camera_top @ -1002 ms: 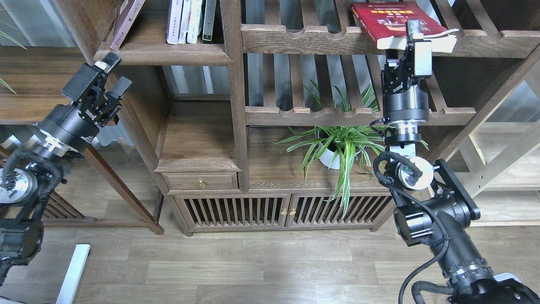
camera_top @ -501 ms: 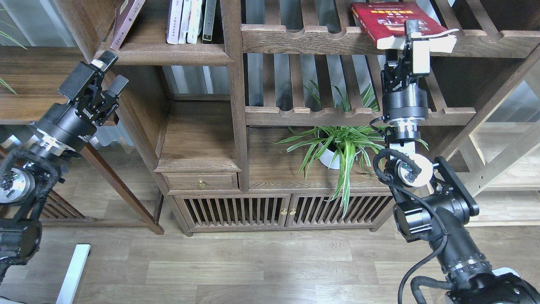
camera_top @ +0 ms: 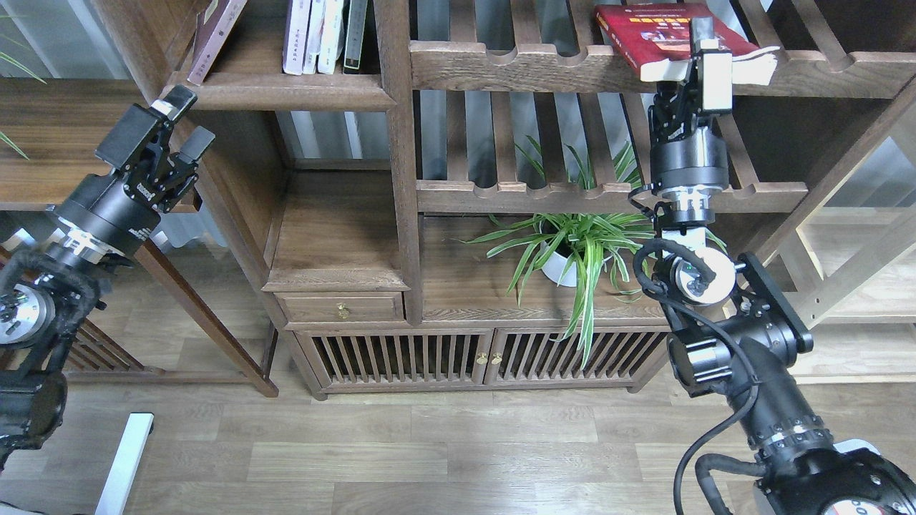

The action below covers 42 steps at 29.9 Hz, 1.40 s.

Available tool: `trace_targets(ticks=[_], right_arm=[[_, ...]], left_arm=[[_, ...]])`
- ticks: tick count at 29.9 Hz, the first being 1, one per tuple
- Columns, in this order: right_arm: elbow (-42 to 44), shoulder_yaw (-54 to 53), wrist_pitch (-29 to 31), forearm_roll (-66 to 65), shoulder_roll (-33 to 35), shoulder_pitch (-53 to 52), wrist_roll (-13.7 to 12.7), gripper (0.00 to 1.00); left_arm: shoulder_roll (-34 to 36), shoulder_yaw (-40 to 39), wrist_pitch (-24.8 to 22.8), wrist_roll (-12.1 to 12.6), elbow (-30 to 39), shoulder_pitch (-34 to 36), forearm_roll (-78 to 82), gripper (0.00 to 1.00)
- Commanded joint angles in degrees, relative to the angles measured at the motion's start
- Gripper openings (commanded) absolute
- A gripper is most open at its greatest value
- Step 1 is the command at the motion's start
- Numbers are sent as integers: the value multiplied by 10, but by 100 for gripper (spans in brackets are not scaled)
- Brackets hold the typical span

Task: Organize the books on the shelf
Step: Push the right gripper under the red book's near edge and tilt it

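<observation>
1. The thick red book [camera_top: 655, 32] lies flat on the upper slatted rack [camera_top: 515, 68], its near corner and pale page edge jutting over the scalloped front rail, its long axis running back and to the left.
2. Your right gripper [camera_top: 705, 54] points up at that overhanging corner from just below. One pale finger stands in front of the page edge, but you cannot tell whether the fingers have closed on the book or only reach it.
3. The shelf [camera_top: 279, 89] you are aiming for sits well to the left, past the upright post [camera_top: 397, 143]. It holds a maroon book [camera_top: 215, 36] leaning at its left end and several upright books [camera_top: 325, 36] at its right.
4. Your left gripper [camera_top: 179, 129] hangs just below that shelf's front edge, fingers parted and holding nothing.
5. The right arm is far nearer the red book. Judge the post and rail as the obstacles in any carry leftward; the potted plant [camera_top: 572, 247] stands lower, out of the path.
</observation>
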<state>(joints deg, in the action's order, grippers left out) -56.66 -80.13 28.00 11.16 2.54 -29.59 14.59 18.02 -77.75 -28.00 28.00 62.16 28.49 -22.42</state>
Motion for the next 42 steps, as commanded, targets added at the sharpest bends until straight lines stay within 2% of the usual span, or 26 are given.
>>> trace_targets(ticks=[1, 5, 12, 21, 23, 28, 35, 40, 42], right_arm=[[0, -4, 0, 1, 3, 0, -1, 99], [0, -6, -58, 2, 4, 0, 0, 99], [0, -6, -72, 2, 2, -6, 0, 94], [-3, -19, -37, 2, 4, -6, 4, 65], [-3, -19, -25, 2, 4, -6, 4, 61], [-3, -20, -23, 2, 5, -2, 4, 59], [-3, -20, -22, 2, 3, 1, 7, 36], [-3, -20, -11, 2, 3, 1, 18, 28], [-3, -19, 0, 2, 4, 2, 17, 22]], left_arm=[[1, 1, 0, 0, 1, 0, 0, 99], [3, 0, 0, 0, 1, 0, 0, 99], [4, -4, 0, 0, 1, 0, -2, 99], [4, -3, 0, 0, 2, 0, -2, 99], [4, -3, 0, 0, 2, 0, -2, 99], [4, -3, 0, 0, 2, 0, -2, 99], [4, -3, 0, 0, 2, 0, -2, 99], [4, -4, 0, 0, 2, -1, -3, 99], [4, -4, 0, 0, 2, -1, -3, 99]])
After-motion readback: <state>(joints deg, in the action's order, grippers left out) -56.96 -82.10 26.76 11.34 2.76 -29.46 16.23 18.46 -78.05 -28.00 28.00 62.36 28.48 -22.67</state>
